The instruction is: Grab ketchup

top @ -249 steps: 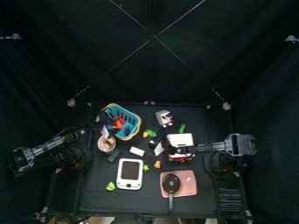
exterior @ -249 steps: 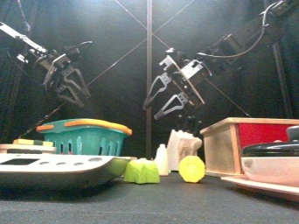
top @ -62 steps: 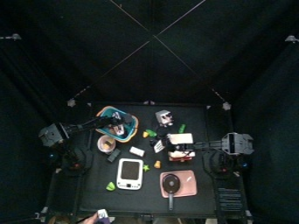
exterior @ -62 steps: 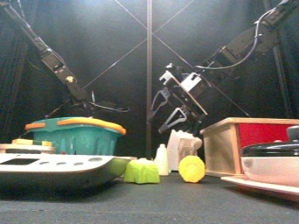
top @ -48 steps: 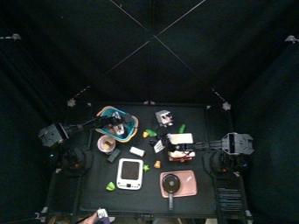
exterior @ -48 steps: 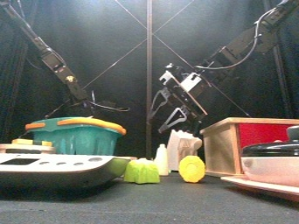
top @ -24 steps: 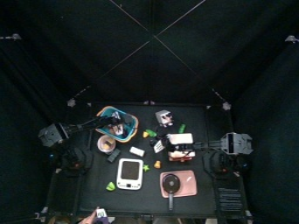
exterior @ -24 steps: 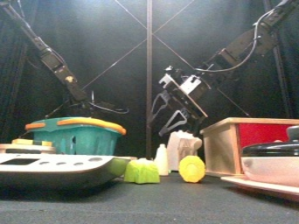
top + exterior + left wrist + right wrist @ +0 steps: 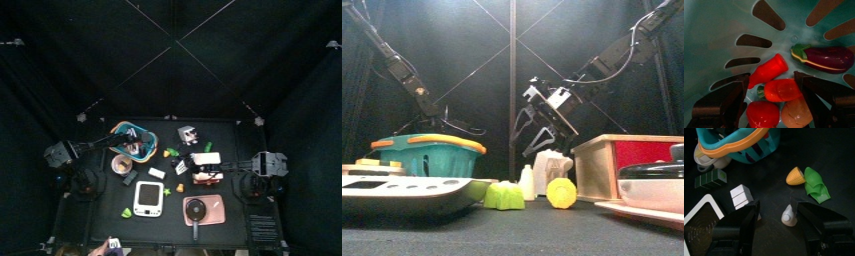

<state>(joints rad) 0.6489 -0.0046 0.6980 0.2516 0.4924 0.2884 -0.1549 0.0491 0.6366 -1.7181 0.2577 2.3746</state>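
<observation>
The ketchup (image 9: 769, 71) is a red tapered bottle lying on the floor of the teal basket (image 9: 724, 25). It lies among a red tomato (image 9: 783, 90), another red piece (image 9: 763, 114), a tan piece (image 9: 796, 113) and a purple eggplant (image 9: 827, 55). My left gripper (image 9: 771, 82) is down inside the basket (image 9: 429, 155), open, with its jaws on either side of the ketchup and the tomato. My right gripper (image 9: 543, 128) hangs open and empty above the middle of the table; its wrist view shows it (image 9: 783, 210) over a small white bottle (image 9: 789, 215).
A white scale (image 9: 402, 190), a green piece (image 9: 505, 196), a yellow piece of corn (image 9: 561, 192) and a pan (image 9: 656, 185) stand along the front, with a white box and a wooden box farther back. A person's hand (image 9: 107, 245) shows at the front edge.
Since five seconds ago my left gripper has come down from above into the basket. Over the last second both arms have hardly moved.
</observation>
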